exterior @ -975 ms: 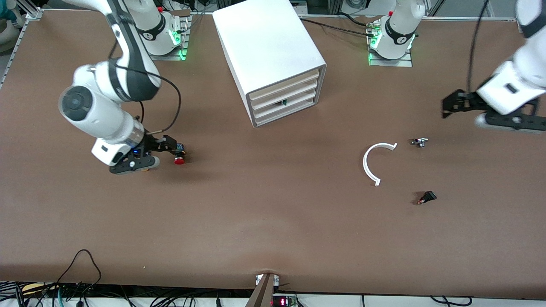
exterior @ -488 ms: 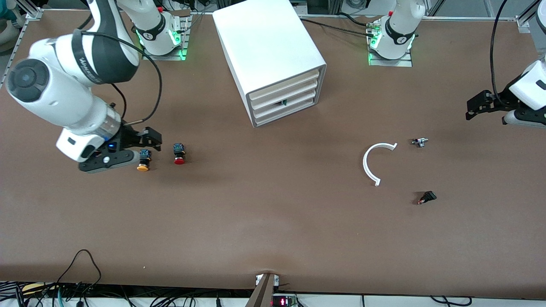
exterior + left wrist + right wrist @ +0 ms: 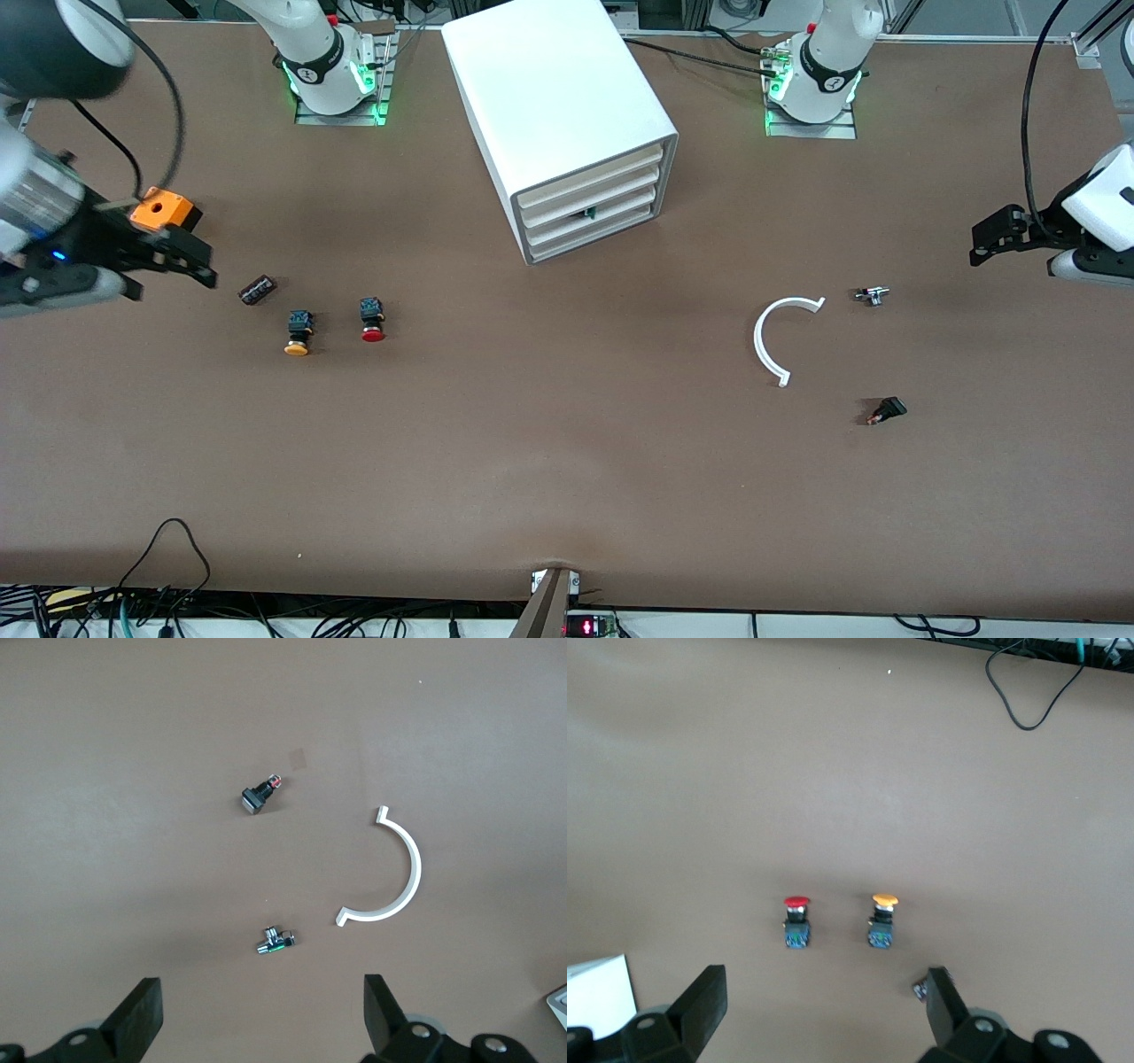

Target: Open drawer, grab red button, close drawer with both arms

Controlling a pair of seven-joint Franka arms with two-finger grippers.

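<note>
Brown table [image 3: 567, 478] surface is shown bearing small parts in two groups. Nearest the front camera, toward the left arm's end, one small black part [image 3: 887, 410] is seen, then one white half-ring [image 3: 767, 341] and one small metal part [image 3: 873, 295]. Toward the right arm's end, two push buttons lie side by side: the button [image 3: 372, 321] with the red cap, on the table outside the cabinet, and one yellow-capped button [image 3: 298, 332]. One small dark block [image 3: 257, 290] and one orange cube [image 3: 159, 210] lie farther off. One white cabinet [image 3: 558, 115] with four drawers is placed farthest; the drawer [image 3: 592, 213] is seen shut. The right gripper [image 3: 190, 257] is held beside the cube, fingers apart, empty. The left gripper [image 3: 992, 235] is held high over the table, fingers apart, empty.
</note>
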